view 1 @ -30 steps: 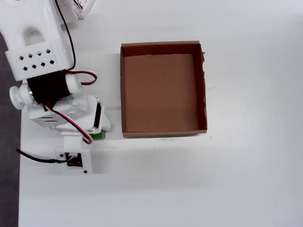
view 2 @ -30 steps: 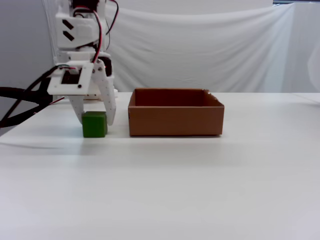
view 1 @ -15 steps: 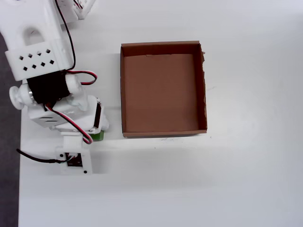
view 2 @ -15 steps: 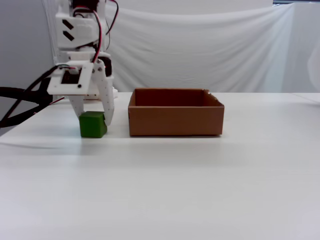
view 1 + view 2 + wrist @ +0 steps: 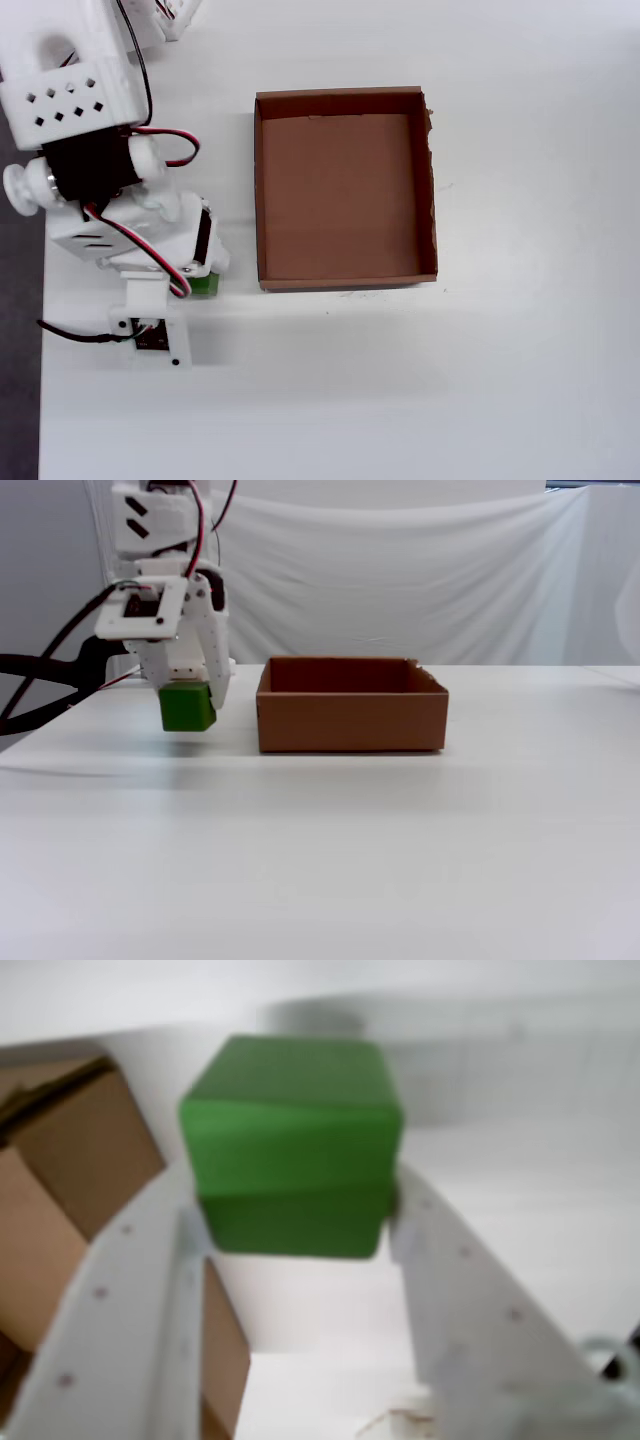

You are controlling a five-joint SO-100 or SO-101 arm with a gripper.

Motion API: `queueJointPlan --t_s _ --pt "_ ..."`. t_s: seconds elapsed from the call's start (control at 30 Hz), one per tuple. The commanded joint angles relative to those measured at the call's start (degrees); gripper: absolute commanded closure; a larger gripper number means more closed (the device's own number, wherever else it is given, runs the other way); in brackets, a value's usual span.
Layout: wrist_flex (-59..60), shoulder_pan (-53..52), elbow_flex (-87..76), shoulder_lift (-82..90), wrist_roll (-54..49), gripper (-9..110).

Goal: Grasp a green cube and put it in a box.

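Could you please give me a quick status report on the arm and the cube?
Gripper shut on green cube. Cube lifted clear of the table. Box empty, to the right in the fixed view. Path unobstructed.

In the overhead view the arm hides most of the green cube (image 5: 205,285).

Small matt green cube (image 5: 290,1155) — smooth faces; shallow brown cardboard box (image 5: 350,720) — dull, ragged-edged; white plastic gripper (image 5: 295,1235).

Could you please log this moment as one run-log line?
phase: lift | gripper: shut on green cube | cube: off table | box: empty, right of cube in fixed view
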State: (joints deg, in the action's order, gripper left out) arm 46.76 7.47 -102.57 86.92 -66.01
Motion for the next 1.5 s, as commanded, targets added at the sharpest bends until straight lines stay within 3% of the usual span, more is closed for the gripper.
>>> queueJointPlan --t_s 0.0,0.23,0.7,1.47 --pt "1.9 1.4 2.6 5.8 0.7 88" --pt "6.9 5.8 5.1 10.5 3.2 89" --pt "20.7 24.3 15.6 7.5 11.5 89" --pt "15.8 30.2 25.9 -20.3 14.0 88"
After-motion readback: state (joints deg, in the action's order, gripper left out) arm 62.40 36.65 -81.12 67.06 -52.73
